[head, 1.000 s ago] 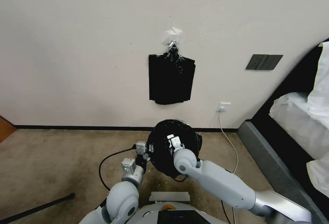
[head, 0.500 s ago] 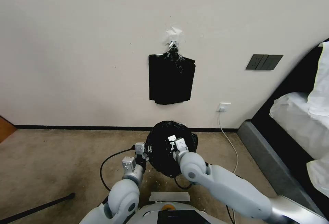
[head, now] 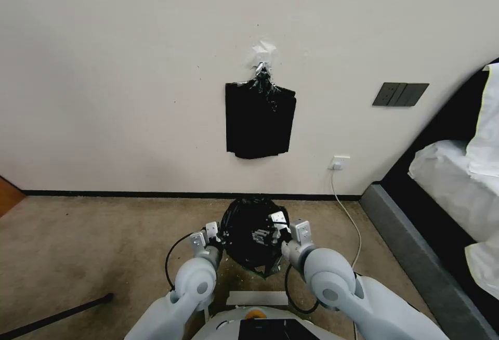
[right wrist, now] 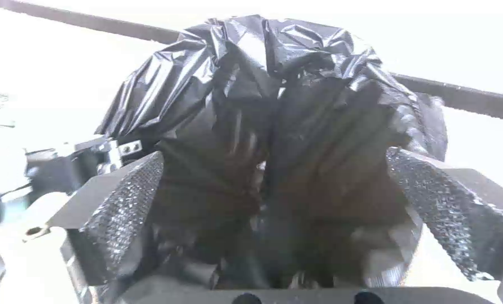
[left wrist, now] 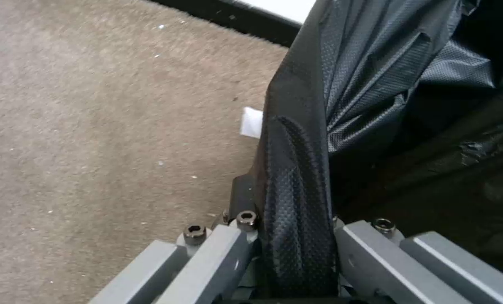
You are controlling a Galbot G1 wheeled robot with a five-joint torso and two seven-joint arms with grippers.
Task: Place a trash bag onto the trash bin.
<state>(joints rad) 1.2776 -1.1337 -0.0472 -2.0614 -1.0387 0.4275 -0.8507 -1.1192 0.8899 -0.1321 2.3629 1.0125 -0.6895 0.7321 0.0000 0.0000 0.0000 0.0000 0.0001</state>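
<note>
The left gripper (left wrist: 296, 253) has its fingers (left wrist: 217, 253) closed tight on a taut fold of the trash bag (head: 249, 225), the thin black film pinched between them at the bag's left side. The right gripper (right wrist: 279, 223) sits at the bag's right side with its textured fingers (right wrist: 122, 202) spread wide apart; crumpled black plastic bulges into the gap between them, and whether they grip it cannot be told. In the head view the left gripper (head: 213, 233) and right gripper (head: 278, 228) flank the bag, both arms reaching forward from the robot's body.

The trash bag is a glossy, wrinkled black mound standing on the beige carpet (head: 93, 246) just in front of the robot, near the wall (head: 130, 69). The trash bin itself cannot be made out beneath the plastic.

On the wall above hangs a flat stack of black bags (head: 260, 121), pinched at its top. A white cable (head: 345, 210) runs down from a wall socket (head: 339, 162) to the right. A bed (head: 452, 184) with white bedding stands at the far right.
</note>
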